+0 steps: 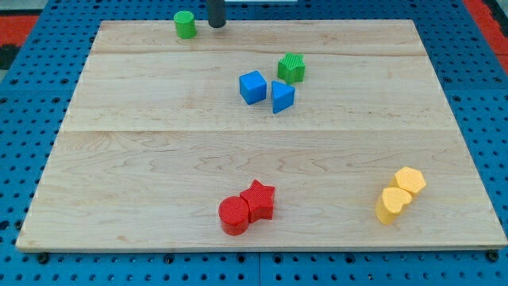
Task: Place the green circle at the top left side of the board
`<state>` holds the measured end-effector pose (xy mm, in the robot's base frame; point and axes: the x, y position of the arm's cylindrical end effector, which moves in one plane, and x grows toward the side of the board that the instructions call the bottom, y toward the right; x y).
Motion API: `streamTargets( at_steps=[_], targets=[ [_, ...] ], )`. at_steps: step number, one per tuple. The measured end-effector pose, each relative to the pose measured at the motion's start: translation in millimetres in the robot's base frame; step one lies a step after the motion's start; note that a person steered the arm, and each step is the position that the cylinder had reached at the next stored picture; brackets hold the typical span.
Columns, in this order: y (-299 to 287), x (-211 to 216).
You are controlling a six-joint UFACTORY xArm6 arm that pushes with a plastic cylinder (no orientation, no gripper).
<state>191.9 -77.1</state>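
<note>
The green circle [185, 25] is a small green cylinder standing near the top edge of the wooden board [159, 159], left of the middle. My tip [216, 25] is the lower end of a dark rod at the board's top edge, just to the right of the green circle, with a small gap between them.
A green star-like block [291, 67], a blue cube [252, 87] and a blue triangle [282, 97] cluster above the middle. A red circle [234, 215] touches a red star [259, 200] at the bottom. Two yellow blocks [399, 195] sit at the bottom right.
</note>
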Motion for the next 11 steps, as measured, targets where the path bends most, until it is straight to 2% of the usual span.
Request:
streamTargets(
  at_steps=[1, 2, 3, 4, 5, 6, 9, 11],
  targets=[
    [-39, 8],
    [-81, 45],
    [-22, 53],
    [-36, 23],
    [-110, 23],
    [-115, 36],
    [-103, 48],
    [14, 39]
  ],
)
